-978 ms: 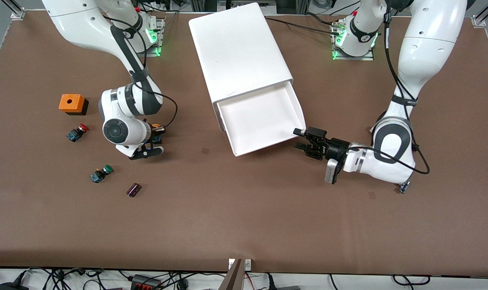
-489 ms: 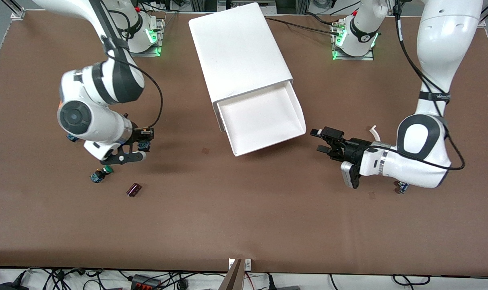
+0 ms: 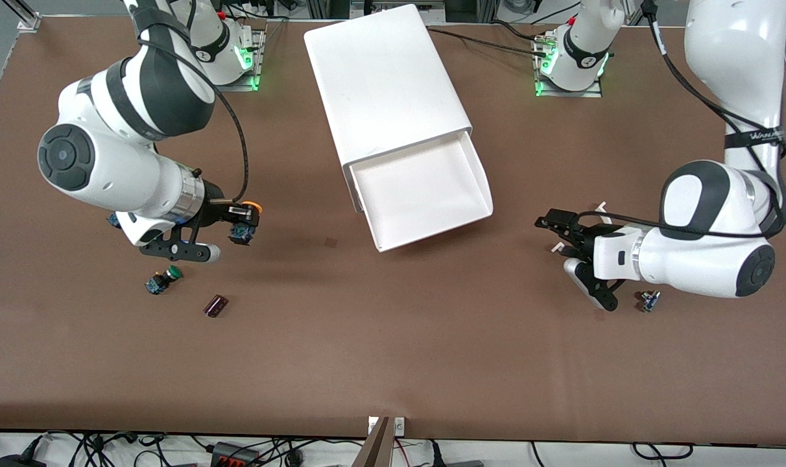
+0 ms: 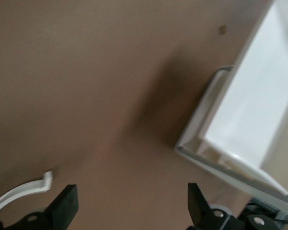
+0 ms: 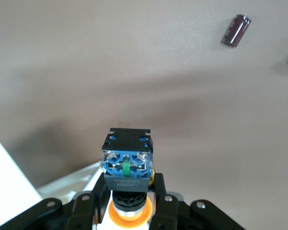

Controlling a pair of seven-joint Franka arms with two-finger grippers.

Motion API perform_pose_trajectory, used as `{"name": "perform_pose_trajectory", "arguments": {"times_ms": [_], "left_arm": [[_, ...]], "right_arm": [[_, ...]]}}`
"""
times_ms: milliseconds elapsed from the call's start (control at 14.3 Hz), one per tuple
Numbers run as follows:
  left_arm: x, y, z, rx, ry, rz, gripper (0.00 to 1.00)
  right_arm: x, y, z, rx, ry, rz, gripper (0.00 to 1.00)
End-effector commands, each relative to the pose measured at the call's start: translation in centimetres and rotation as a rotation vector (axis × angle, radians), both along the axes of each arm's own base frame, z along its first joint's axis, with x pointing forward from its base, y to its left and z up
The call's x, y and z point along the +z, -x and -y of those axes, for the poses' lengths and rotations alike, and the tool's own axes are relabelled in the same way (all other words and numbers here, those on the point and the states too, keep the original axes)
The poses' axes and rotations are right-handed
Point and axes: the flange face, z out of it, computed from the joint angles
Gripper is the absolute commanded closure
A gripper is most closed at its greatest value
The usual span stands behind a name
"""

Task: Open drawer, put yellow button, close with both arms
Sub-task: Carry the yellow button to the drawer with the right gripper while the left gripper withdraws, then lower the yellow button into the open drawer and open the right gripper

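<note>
The drawer [image 3: 425,189], the top tray of the white cabinet [image 3: 383,78], is pulled out with nothing in it. In the air over the table, toward the right arm's end, my right gripper [image 3: 242,219] is shut on the yellow button [image 3: 251,207]. The right wrist view shows the yellow button [image 5: 127,163] clamped at its black neck, blue body pointing away, in the right gripper [image 5: 129,191]. My left gripper [image 3: 550,233] is open and holds nothing, beside the drawer toward the left arm's end. In the left wrist view the left gripper [image 4: 129,213] spreads wide over bare table, with the drawer [image 4: 249,120] beside it.
A green-capped button [image 3: 163,279] and a dark purple cylinder [image 3: 215,305] lie below the right gripper, nearer the front camera. A small blue part [image 3: 649,300] and a curved white strip [image 3: 602,207] lie by the left arm's wrist.
The right arm has lifted off the table with the yellow button. The left gripper has let go of the drawer's front, opened wide and drawn back toward its own end.
</note>
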Motion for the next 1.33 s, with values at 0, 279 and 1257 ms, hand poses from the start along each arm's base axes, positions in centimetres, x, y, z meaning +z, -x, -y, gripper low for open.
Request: {"name": "perform_pose_trajectory", "arguments": {"times_ms": [0,279,1257], "left_arm": [[2.0,0.3,-1.3,-0.049,-0.182,0.050,0.00],[6.3,-1.1,-2.8,-0.083,-0.350,0.183,0.00],[4.1,-3.0,-9.2,0.607,-0.410,0.084,0.00]], "right_arm": [[2.7,1.0,-4.9,-0.153,0.000,-0.008,1.00],[4.3,3.2,-10.9,-0.372,-0.009,-0.042,1.00],[-1.1,6.9,-26.3,-0.834,-0.073,-0.132,1.00]]}}
